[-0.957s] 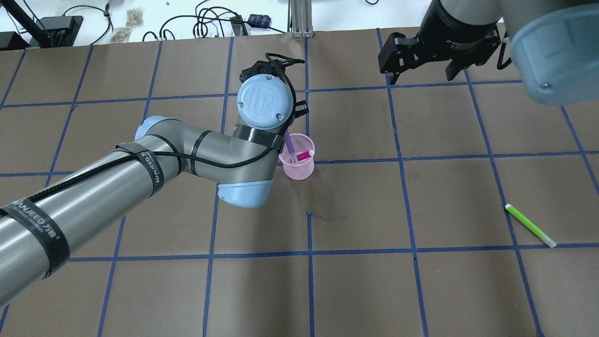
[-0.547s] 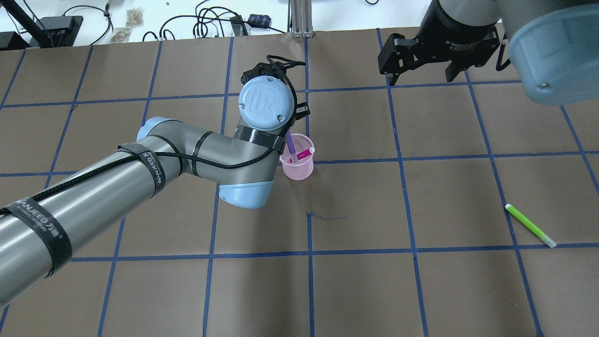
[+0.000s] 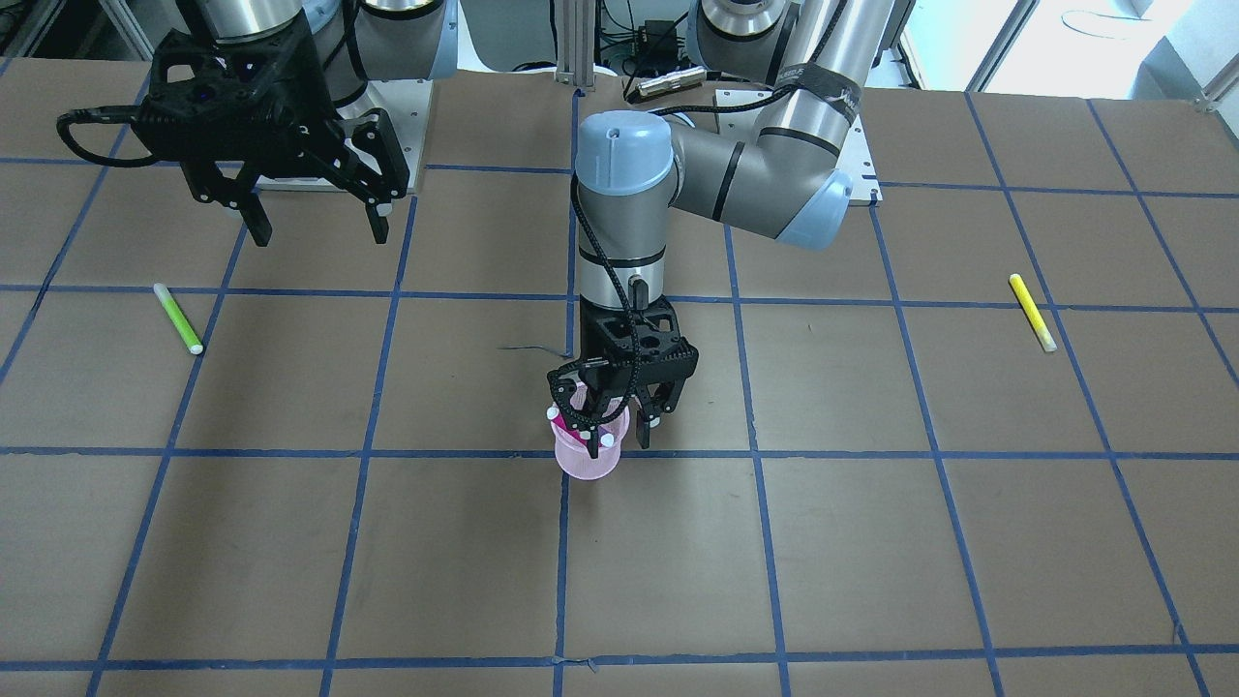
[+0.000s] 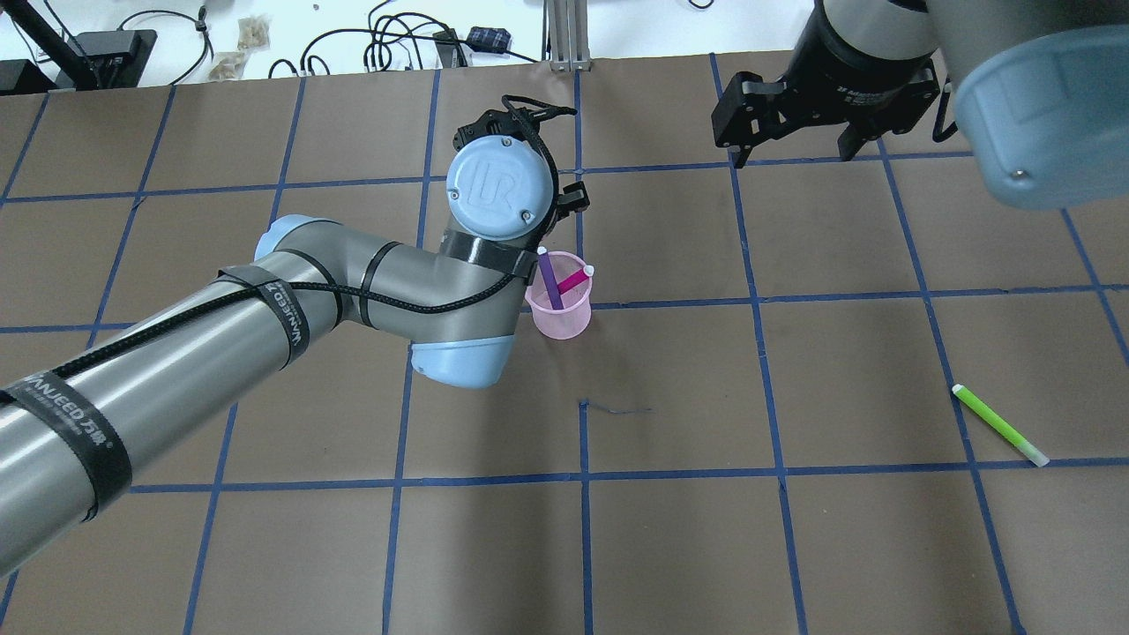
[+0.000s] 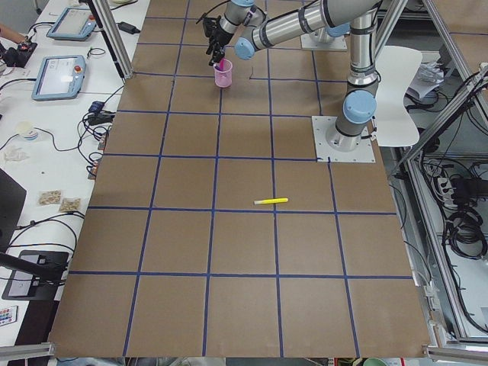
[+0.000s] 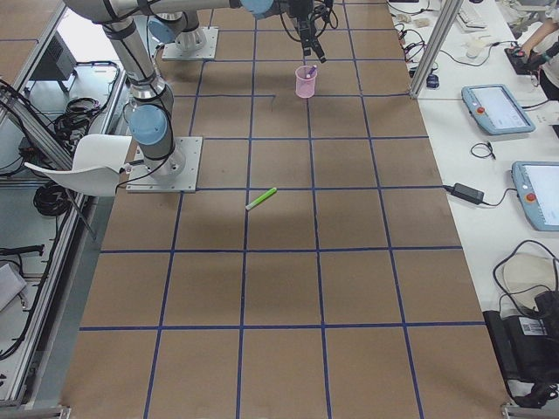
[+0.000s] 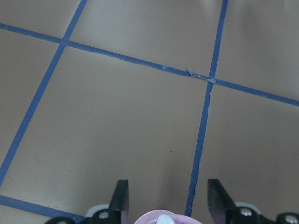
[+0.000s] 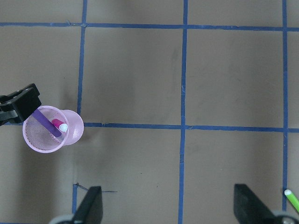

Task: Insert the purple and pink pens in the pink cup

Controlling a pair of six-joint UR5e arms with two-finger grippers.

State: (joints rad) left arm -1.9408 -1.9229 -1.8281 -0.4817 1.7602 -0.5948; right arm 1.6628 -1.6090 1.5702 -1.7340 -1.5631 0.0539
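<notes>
Above the pink cup (image 4: 560,322), the left gripper (image 3: 617,438) is spread open, empty; the light, stiff purple pen (image 4: 550,282) and pink pen (image 4: 573,281) are best gripped mid-barrel.

Overhead view: high behind the robot, facing forward and down on the pink cup (image 4: 561,319); front-facing view: across the desk (image 3: 871,542), steeply down on the same cup. Side views: distant, one at each desk end, looking along it toward the cup. Left wrist view: very near, just over the cup's rim; right wrist view: higher, off to the cup's side, sharing cup and green pen (image 8: 292,198) with the overhead.
</notes>
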